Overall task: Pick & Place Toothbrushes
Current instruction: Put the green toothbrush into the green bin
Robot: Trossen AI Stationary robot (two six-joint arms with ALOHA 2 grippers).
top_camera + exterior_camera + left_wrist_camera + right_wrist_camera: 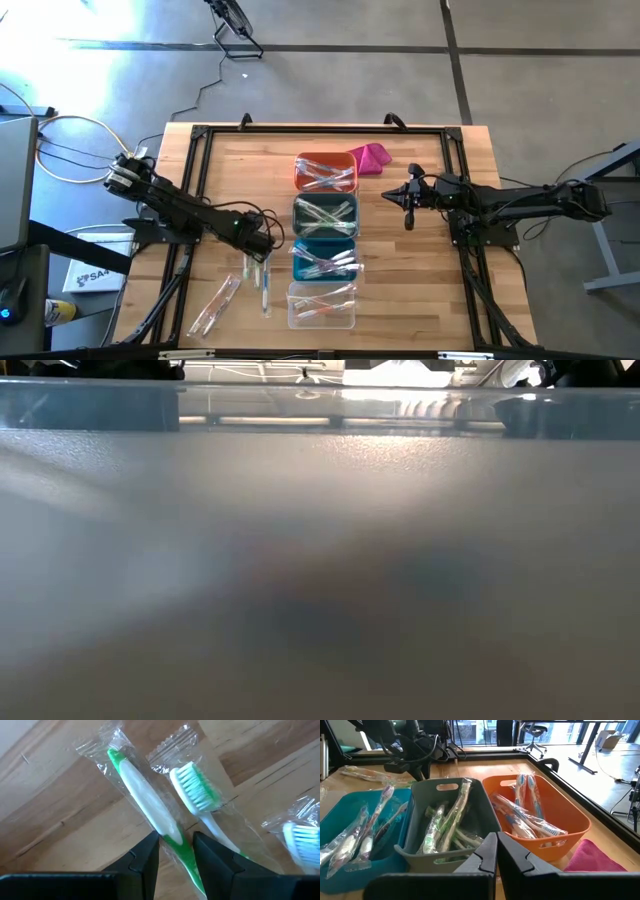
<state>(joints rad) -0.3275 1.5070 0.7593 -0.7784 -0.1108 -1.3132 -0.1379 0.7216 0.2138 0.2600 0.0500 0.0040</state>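
Note:
Three wrapped toothbrushes lie flat on the wooden table in the left wrist view: a green-and-white one (pixel 150 805), one with green-white bristles (pixel 197 790), and one with blue bristles (pixel 300 837). My left gripper (pixel 177 852) (pixel 262 250) points down over them, open. Its fingers stand on either side of the green one's handle, and I see no touch. My right gripper (pixel 496 852) (pixel 408 205) hangs shut and holds nothing, right of the bins. Further loose toothbrushes (pixel 215 305) lie near the front left.
A column of bins holds wrapped toothbrushes: orange (pixel 325 172), grey (pixel 325 215), teal (pixel 322 258) and clear (pixel 322 305). A magenta cloth (pixel 372 157) lies beside the orange bin. A pale, blurred surface close in front fills the low view. A black frame (pixel 200 150) borders the table.

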